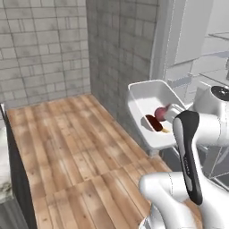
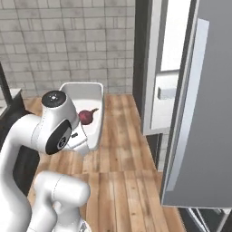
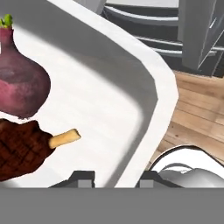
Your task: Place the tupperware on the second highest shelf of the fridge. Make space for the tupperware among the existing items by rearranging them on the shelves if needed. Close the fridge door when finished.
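I have the tupperware (image 3: 131, 78) on the gripper (image 3: 116, 178), whose two dark tips straddle the near wall of the tub with the rim rising between them, so I read it as pinching that wall (how firmly, I cannot tell). The tub hangs in the air above the wood floor (image 1: 67, 138), just beside the open fridge (image 1: 197, 58), whose pale shelves (image 1: 214, 53) show at the right of the left base view.

The hold sits on one edge, so I want to keep the tub level as I carry it in; any roll of the wrist would send the contents sliding. I would approach the second highest shelf straight on, lift the tub just over the slab's front lip, and check for a free patch before lowering.

The tub is white, smooth, thin-walled plastic with rounded corners and a broad flat rim. Inside lie a matte purple-red beet (image 3: 19, 83) with a green stub and a browned, grill-marked piece of meat (image 3: 19, 148) on a pale bone. The fridge door (image 2: 204, 113) stands open, flat brushed grey steel.
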### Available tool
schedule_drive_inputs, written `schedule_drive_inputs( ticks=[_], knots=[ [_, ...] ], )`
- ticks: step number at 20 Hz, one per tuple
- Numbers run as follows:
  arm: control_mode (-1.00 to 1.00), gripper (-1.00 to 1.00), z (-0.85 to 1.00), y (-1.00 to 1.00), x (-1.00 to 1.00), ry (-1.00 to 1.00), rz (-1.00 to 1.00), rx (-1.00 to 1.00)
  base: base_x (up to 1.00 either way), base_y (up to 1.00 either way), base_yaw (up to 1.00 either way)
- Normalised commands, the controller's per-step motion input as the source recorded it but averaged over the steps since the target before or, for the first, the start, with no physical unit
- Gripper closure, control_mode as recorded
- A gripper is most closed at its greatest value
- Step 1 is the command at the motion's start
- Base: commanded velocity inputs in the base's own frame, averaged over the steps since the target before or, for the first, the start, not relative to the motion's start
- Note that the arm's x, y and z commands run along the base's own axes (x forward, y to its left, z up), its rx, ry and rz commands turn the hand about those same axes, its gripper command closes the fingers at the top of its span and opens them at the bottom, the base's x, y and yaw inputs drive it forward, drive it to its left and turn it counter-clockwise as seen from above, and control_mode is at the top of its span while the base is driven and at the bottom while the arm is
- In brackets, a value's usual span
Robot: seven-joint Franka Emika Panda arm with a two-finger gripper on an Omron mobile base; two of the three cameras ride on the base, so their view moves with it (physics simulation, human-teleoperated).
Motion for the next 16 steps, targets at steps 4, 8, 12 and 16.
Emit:
schedule_drive_inputs(
  ticks=[4,8,12,16],
  knots=[
    [1.00,1.00,0.00,0.00,0.00,0.00,0.00,0.00,0.53,0.00,-0.18],
    [1.00,1.00,0.00,0.00,0.00,0.00,0.00,0.00,0.31,0.00,-0.43],
    [1.00,1.00,0.00,0.00,0.00,0.00,0.00,0.00,0.39,0.09,-0.53],
    [1.00,1.00,0.00,0.00,0.00,0.00,0.00,0.00,0.49,0.28,-0.53]
  ],
)
